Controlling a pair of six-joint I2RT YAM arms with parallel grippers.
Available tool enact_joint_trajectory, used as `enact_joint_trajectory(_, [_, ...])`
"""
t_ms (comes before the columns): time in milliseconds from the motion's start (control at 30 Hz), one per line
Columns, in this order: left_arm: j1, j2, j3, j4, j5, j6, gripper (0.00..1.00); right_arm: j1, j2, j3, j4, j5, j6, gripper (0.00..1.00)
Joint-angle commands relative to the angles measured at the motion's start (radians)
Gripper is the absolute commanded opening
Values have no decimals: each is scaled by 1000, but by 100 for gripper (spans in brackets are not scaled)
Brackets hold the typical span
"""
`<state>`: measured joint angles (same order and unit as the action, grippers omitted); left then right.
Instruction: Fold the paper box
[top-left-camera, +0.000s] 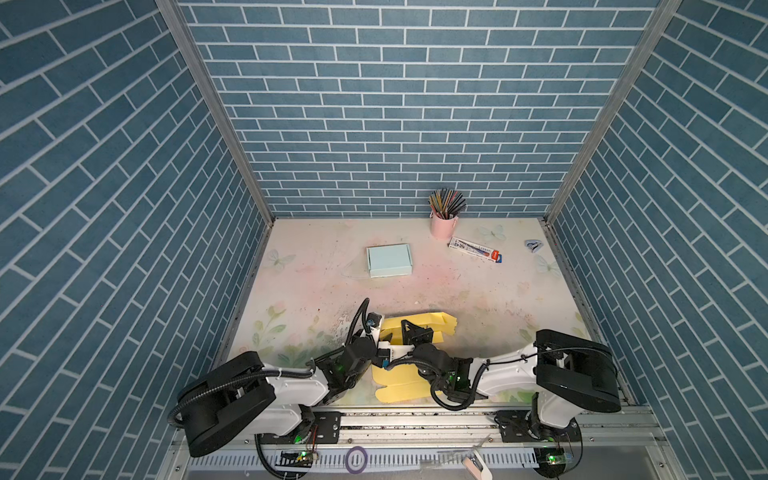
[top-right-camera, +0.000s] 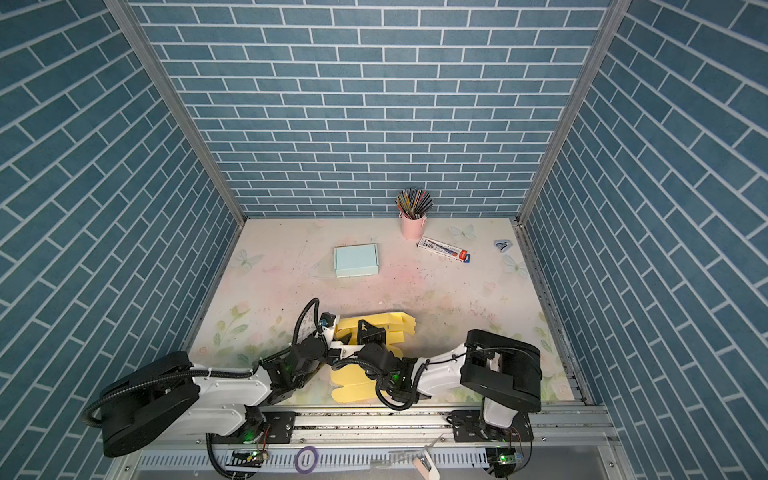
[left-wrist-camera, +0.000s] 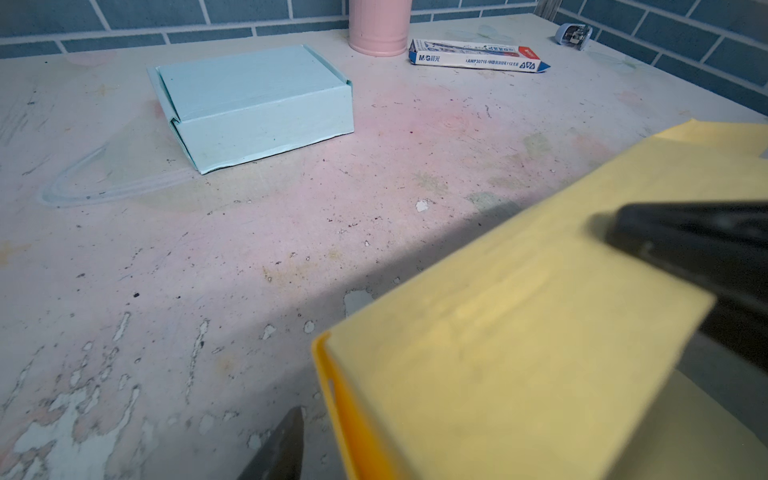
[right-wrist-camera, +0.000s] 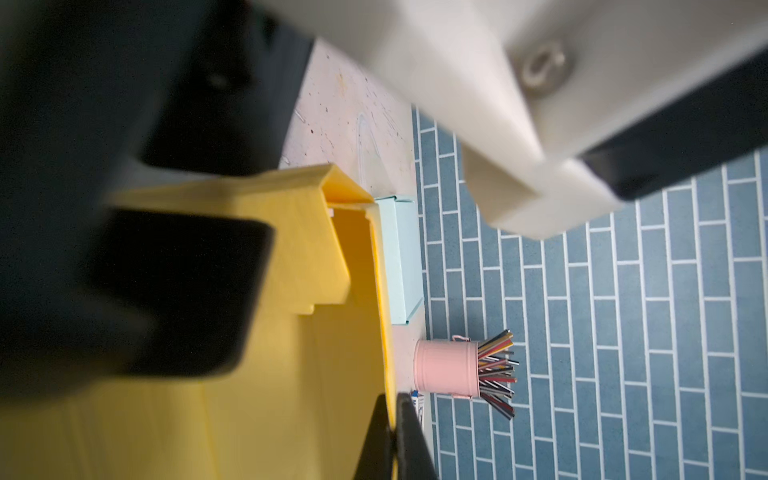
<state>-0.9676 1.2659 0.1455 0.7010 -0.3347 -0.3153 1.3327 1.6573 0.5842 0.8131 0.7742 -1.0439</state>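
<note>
The yellow paper box (top-left-camera: 432, 322) lies partly folded near the front middle of the table, with flat flaps (top-left-camera: 399, 386) towards the front edge. In both top views the two grippers meet over it. My left gripper (top-left-camera: 379, 332) is at its left end. In the left wrist view a raised yellow panel (left-wrist-camera: 519, 332) stands between the jaws. One finger (left-wrist-camera: 278, 449) is apart from the panel and the other lies across part of it. My right gripper (right-wrist-camera: 392, 436) is shut on the thin edge of an upright yellow wall (right-wrist-camera: 353, 332); it reaches across from the right (top-left-camera: 409, 328).
A closed light blue box (top-left-camera: 389, 260) sits mid-table. At the back right are a pink cup of pencils (top-left-camera: 444, 224), a pencil carton (top-left-camera: 476, 249) and a small sharpener (top-left-camera: 533, 246). Blue brick walls enclose the table on three sides.
</note>
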Motion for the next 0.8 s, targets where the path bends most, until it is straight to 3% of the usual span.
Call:
enact_joint_trajectory(0, [-15,-29,-10,-6,-2,13,56,-38,16,-17,-7,78,-9,0])
enact_joint_trajectory(333, [-13,3,5,21,-9,35,50,-45,9,-17,-5,80,-12,0])
enact_joint_trajectory(533, [-11,17,-7,111,191,36,75,-46,-2,-26,-3,81,-14,0])
enact_joint_trajectory(633, [-10,-39,-56,118,242,1,76,-56,-13,-32,5,82,-13,0])
enact_joint_trajectory(767, [-10,-187,-91,-27,232,-30,76,-74,-35,-43,27,92,-35,0])
